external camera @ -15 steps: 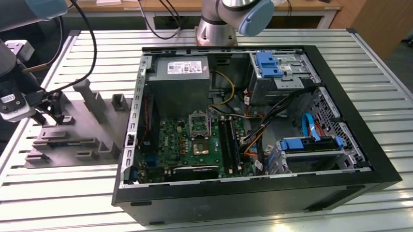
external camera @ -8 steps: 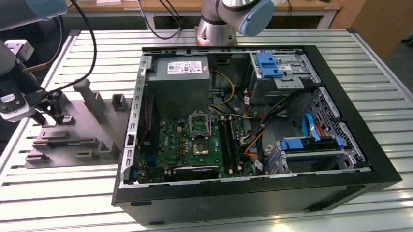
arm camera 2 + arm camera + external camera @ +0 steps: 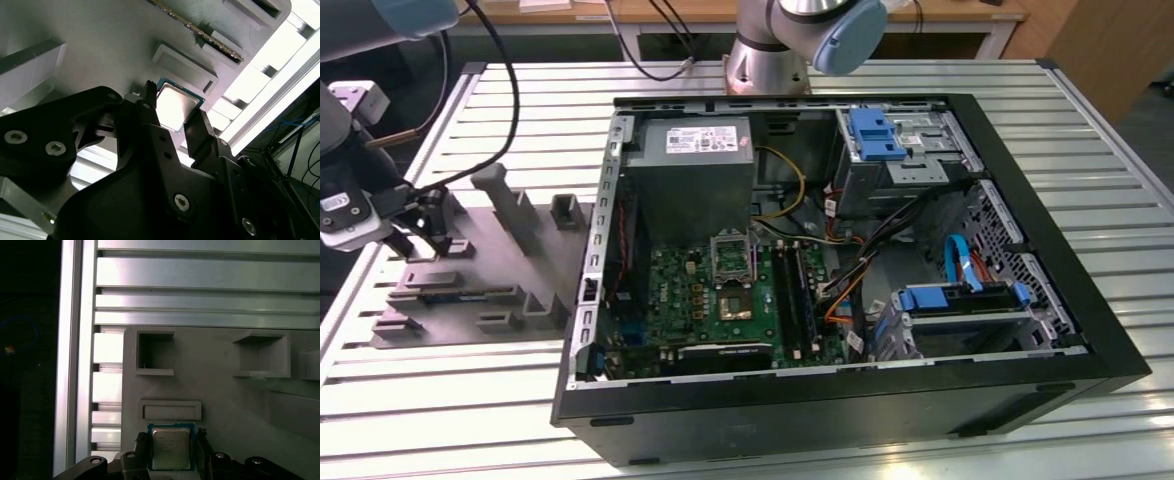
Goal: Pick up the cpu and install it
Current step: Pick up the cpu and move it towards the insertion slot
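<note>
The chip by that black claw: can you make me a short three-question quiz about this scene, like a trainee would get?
1. True or false: the chip already sits inside the computer case.
2. Which is the claw nearest to? A) the chip B) the blue drive bracket C) the yellow cables
3. In the exterior view, on which side of the computer case does the grey tray stand?

Key: 1 false, the chip lies on the grey tray, outside the computer case. 2 A. 3 the exterior view's left.
</note>
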{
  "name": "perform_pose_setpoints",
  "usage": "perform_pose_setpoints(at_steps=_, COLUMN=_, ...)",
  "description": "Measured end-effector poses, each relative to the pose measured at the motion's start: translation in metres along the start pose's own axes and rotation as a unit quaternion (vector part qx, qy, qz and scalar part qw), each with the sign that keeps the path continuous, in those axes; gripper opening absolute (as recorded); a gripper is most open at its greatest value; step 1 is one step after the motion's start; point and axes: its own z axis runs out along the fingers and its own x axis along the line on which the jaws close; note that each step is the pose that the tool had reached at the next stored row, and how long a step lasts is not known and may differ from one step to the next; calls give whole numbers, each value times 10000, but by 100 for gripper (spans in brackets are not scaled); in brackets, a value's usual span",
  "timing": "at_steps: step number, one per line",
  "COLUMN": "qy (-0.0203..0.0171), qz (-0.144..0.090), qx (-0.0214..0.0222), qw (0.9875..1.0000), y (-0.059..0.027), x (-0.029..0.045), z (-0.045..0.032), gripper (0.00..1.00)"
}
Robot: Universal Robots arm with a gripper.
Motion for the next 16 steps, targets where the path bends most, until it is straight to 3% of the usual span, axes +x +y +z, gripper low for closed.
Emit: perform_pose_setpoints(at_steps=16, qy=0, qz=0, qx=0, qw=10000, y=4, x=-1, z=-90, gripper=47)
